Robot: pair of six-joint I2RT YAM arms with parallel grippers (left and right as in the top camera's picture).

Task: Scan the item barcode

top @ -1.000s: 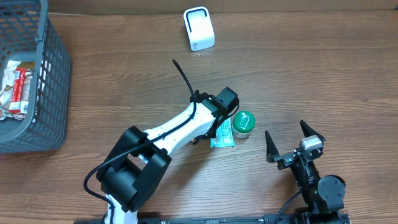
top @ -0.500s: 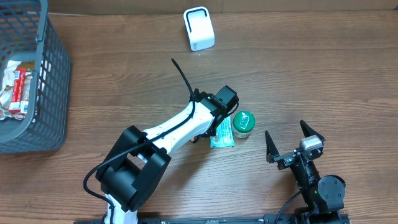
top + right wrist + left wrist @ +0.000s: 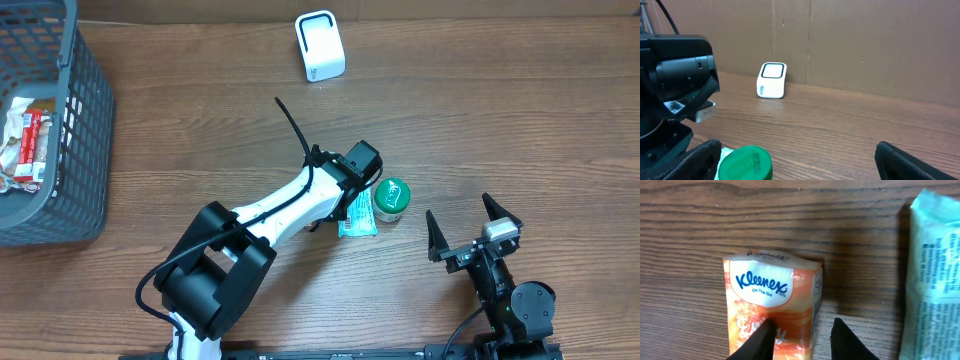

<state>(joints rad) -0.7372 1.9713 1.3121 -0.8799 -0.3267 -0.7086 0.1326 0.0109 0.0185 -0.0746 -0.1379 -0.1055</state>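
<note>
Only the left wrist view shows the Kleenex pack, flat on the table mid-width, nearer the near edge; overhead, the left arm hides it. Nothing has shifted in 1 second. The arm reaches down, its left pincer narrowly parted over the pack's right edge, clamping nothing. The right pincer stands wide open, empty, facing the scanner by the far edge.

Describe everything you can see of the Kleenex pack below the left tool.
The Kleenex pack is a small soft-wrapped tissue packet, orange with a white panel carrying the blue logo and "On The Go". It lies flat, logo up, on the wooden table, lower end out of frame. One finger of the left tool overlaps its face; the other stands off its right edge.
</note>
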